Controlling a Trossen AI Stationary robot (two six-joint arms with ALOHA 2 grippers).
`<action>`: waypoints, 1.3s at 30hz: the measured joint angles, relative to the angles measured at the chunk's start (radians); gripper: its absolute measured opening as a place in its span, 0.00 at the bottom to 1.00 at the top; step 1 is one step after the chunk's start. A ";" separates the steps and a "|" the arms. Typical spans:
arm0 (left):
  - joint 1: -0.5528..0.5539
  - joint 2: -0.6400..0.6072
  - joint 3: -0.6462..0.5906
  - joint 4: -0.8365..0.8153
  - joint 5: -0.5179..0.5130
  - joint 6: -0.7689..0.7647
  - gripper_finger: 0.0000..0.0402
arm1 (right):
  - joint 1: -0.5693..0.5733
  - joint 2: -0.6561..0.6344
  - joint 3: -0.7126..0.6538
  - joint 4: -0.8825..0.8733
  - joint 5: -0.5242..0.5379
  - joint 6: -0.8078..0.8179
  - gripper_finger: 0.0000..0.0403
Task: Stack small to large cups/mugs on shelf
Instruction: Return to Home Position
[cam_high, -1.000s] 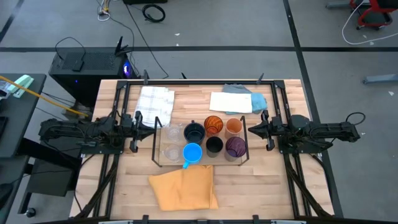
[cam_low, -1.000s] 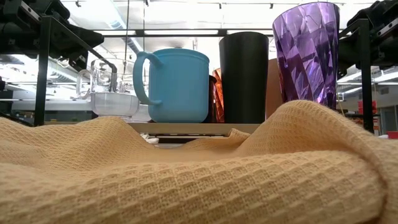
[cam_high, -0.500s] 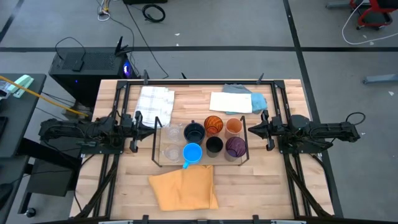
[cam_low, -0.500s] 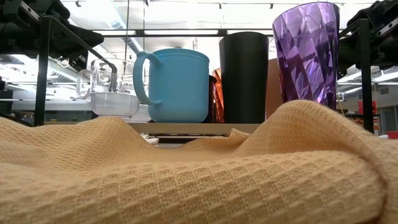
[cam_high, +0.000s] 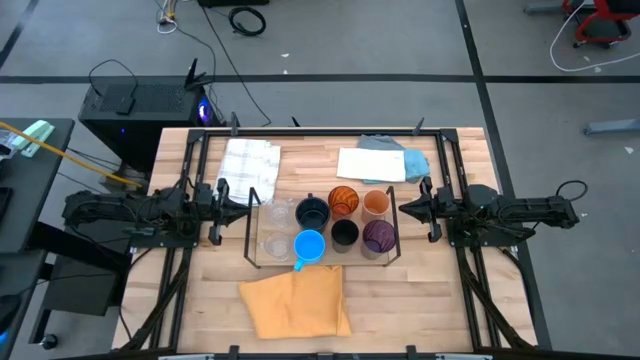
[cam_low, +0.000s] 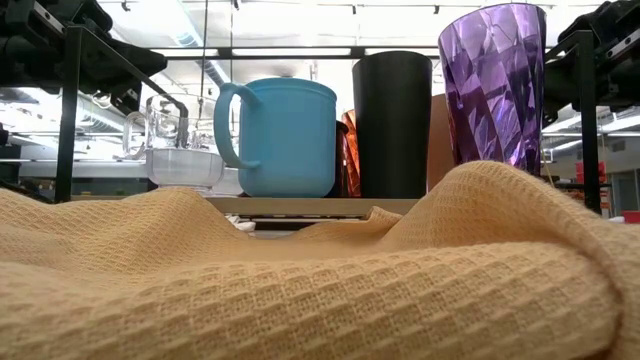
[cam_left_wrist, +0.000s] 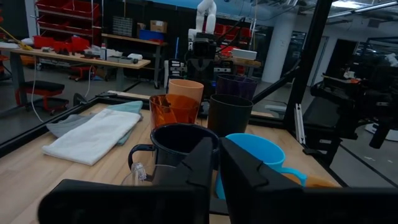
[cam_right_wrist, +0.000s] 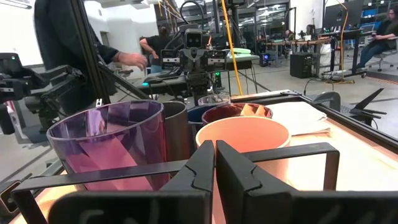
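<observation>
The low wooden shelf (cam_high: 322, 262) with its black wire frame stands mid-table and carries all the cups upright on their bases. Two clear glasses (cam_high: 276, 213) stand at its left end. Then come the navy mug (cam_high: 312, 213) and blue mug (cam_high: 309, 246), the dark orange cup (cam_high: 343, 200) and black cup (cam_high: 345, 233), and the light orange cup (cam_high: 376, 204) and purple cup (cam_high: 378, 236). My left gripper (cam_high: 243, 203) hovers shut just left of the shelf, and my right gripper (cam_high: 405, 210) hovers shut just right of it. Each points at the shelf.
An orange waffle cloth (cam_high: 297, 303) lies near the front edge and fills the low view's foreground (cam_low: 320, 280). A white cloth (cam_high: 247, 158) and a white-and-blue cloth (cam_high: 380, 162) lie behind the shelf. Black frame rails run down both table sides. A person (cam_right_wrist: 68, 43) stands beyond the table.
</observation>
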 joint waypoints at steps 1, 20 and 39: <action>0.000 0.000 0.000 0.000 0.000 0.000 0.09 | 0.000 0.000 0.000 0.000 0.000 0.000 0.05; 0.000 0.000 0.000 0.000 0.000 0.000 0.09 | 0.000 0.000 0.000 0.000 0.000 0.000 0.06; 0.000 0.000 0.000 0.000 0.000 0.000 0.07 | 0.000 0.000 0.000 0.000 0.000 0.000 0.06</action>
